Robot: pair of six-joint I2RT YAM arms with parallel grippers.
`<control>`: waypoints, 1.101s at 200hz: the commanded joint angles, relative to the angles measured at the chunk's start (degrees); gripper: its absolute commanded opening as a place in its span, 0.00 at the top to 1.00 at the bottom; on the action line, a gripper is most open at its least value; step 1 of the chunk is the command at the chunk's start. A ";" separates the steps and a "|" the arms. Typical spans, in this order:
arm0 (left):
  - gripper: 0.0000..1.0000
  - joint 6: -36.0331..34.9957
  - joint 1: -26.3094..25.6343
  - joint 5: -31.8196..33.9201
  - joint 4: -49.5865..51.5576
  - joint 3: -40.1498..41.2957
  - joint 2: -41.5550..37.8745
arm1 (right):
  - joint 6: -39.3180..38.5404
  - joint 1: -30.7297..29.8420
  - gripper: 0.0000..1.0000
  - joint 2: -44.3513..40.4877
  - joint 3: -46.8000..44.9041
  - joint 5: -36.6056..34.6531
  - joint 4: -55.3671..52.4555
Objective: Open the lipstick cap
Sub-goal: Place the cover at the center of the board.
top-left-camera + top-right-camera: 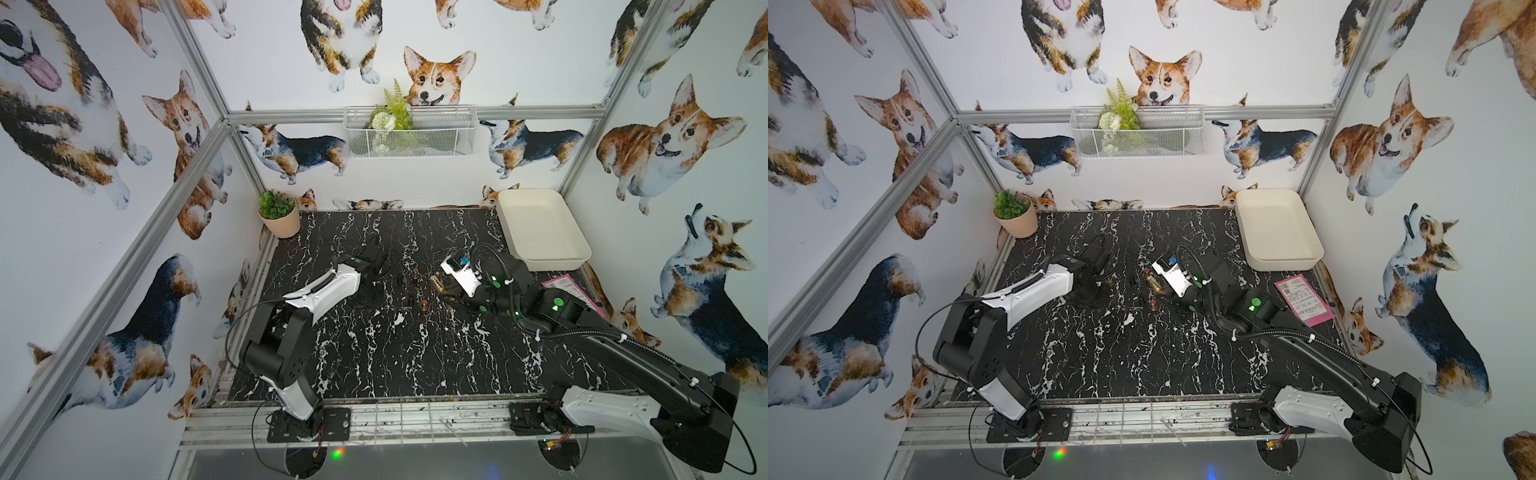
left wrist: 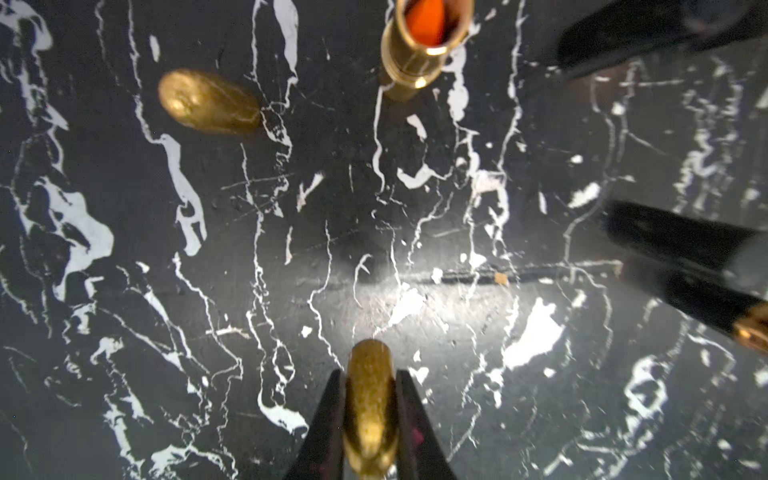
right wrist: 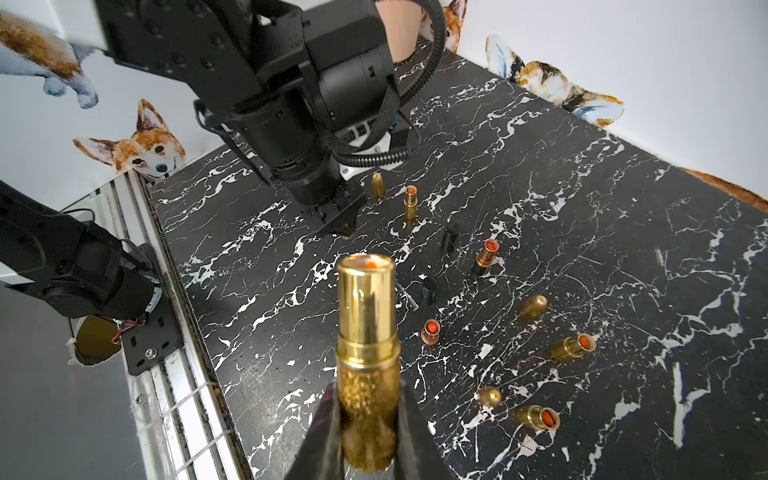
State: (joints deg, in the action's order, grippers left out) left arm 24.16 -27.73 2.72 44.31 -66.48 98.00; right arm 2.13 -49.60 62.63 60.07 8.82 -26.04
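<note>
Uncapped gold lipstick tube (image 3: 365, 316) clamped tight in right gripper (image 3: 367, 388), bottom centre; left gripper (image 2: 369, 376) pinches the gold cap (image 2: 370, 415).

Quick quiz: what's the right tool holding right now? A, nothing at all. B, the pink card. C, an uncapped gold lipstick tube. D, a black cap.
C: in the right wrist view the right tool is shut on a gold lipstick tube with its orange tip bare, while the left tool grips the gold cap.
</note>
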 commanded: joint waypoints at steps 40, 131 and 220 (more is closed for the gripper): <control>1.00 1.21 0.22 3.05 -4.51 3.26 2.15 | 0.50 -0.05 0.95 0.04 -0.79 -0.82 2.38; 0.88 1.98 0.28 2.11 -5.64 4.50 3.43 | 0.33 -0.10 0.94 -0.20 -1.45 -1.70 2.67; 0.54 2.55 0.30 2.82 -4.90 4.95 2.46 | 0.57 -0.05 0.92 0.39 -1.45 -1.70 2.93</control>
State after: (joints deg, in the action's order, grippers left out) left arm 25.91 -27.44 5.04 38.74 -61.52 101.03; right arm 2.74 -49.60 63.00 58.81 7.49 -25.74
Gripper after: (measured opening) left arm 0.407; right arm 0.197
